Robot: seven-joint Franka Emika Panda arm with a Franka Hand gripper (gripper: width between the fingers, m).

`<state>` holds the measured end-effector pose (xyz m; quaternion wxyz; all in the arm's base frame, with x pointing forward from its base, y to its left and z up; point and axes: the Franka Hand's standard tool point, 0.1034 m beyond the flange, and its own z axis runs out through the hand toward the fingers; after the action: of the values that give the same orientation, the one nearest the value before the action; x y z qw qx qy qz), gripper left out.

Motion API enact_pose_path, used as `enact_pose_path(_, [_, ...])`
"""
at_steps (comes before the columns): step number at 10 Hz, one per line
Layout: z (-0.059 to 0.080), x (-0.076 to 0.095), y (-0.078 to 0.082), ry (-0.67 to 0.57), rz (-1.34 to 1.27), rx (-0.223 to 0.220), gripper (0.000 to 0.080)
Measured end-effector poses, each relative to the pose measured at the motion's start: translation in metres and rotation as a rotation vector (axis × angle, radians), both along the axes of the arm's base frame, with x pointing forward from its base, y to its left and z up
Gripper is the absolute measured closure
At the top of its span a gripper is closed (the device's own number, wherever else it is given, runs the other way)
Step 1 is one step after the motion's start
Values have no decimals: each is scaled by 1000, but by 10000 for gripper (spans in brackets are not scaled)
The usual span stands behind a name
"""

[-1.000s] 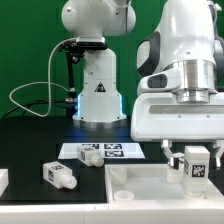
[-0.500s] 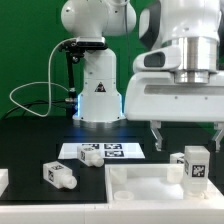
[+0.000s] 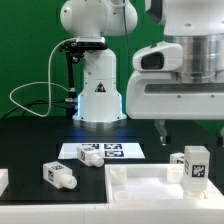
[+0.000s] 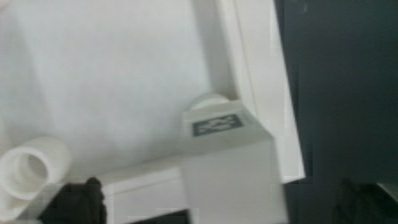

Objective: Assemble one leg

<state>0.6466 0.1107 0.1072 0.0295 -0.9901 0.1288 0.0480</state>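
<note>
A white leg [image 3: 195, 165] with square tag marks stands upright on the near right corner of the large white rimmed panel [image 3: 140, 184]. My gripper [image 3: 192, 128] is open and empty, above the leg and clear of it, its fingers [image 3: 163, 128] spread wide. In the wrist view the leg [image 4: 226, 150] stands between the two dark fingertips [image 4: 80, 200] of the gripper [image 4: 222, 208], on the panel [image 4: 107, 80] beside its rim. A second leg [image 3: 60, 175] lies on the black table at the exterior view's left.
The marker board [image 3: 103, 152] lies behind the panel. Another white part [image 3: 3, 181] shows at the left edge. The robot base [image 3: 97, 90] and its cables stand at the back. A round socket [image 4: 25, 172] sits in the panel.
My gripper has risen straight up off the leg, which stays standing on the panel corner. The other parts have not moved.
</note>
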Motion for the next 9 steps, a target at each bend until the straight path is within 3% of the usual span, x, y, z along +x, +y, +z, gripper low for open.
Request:
enact_pose_path(2, [-12, -6, 6, 3, -22, -8, 150])
enact_pose_path(3, [-18, -8, 13, 16, -128, -44, 150])
enact_pose_path(5, [-20, -9, 16, 20, -175, -52, 150])
enact_pose_path(7, [-20, -9, 16, 28, -314, -66, 414])
enact_pose_path(8, [-20, -10, 16, 31, -370, -71, 414])
enact_pose_path(9, [-21, -11, 16, 35, -450, -88, 614])
